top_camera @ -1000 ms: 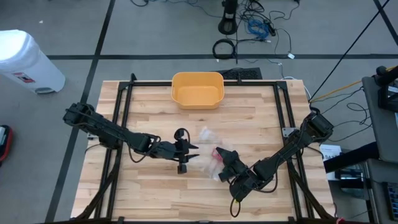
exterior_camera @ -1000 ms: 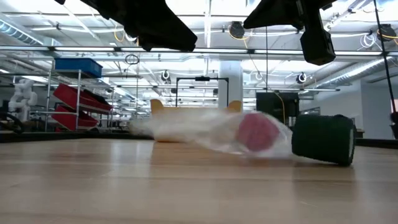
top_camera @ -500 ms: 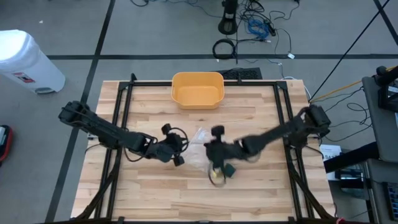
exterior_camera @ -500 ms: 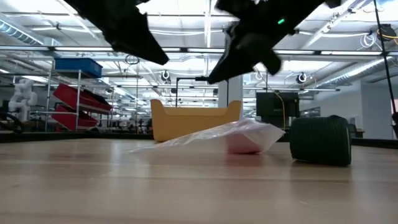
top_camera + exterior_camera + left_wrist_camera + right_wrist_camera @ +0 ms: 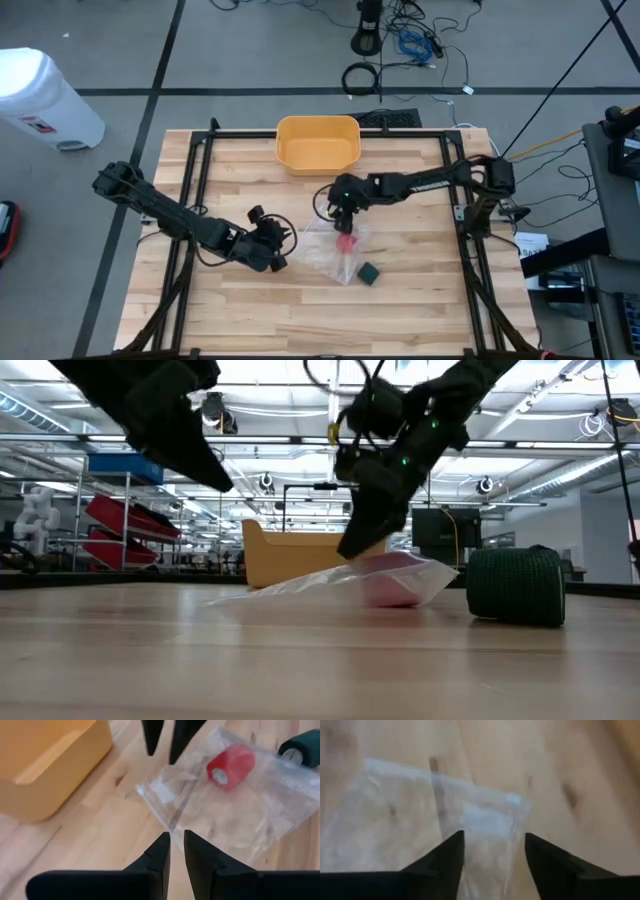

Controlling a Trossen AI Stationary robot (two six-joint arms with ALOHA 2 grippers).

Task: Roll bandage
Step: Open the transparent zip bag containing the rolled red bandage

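A clear plastic bag (image 5: 325, 255) lies flat on the wooden table with a red bandage roll (image 5: 346, 241) inside it. A dark green bandage roll (image 5: 369, 272) rests on the table at the bag's near right corner, outside the bag as far as the low view (image 5: 517, 587) shows. My right gripper (image 5: 345, 222) is open and points down over the bag's far end (image 5: 485, 815), one finger on either side of it. My left gripper (image 5: 176, 835) hovers to the left of the bag, its fingers a narrow gap apart and empty. My right gripper stands with its open fingers (image 5: 452, 855) astride the bag's far end, coming from above. I cannot tell whether the fingertips touch the plastic.
A yellow bin (image 5: 282, 140) stands at the table's far edge, behind the bag. Bare wood lies to the left and in front of the bag. A black frame runs along the table's sides.
My right gripper has let go of the bag and swung from the near right toward the far edge, ending over the bag's far end. The bag has dropped and now lies spread flat. My left gripper has drawn back toward the table's left.
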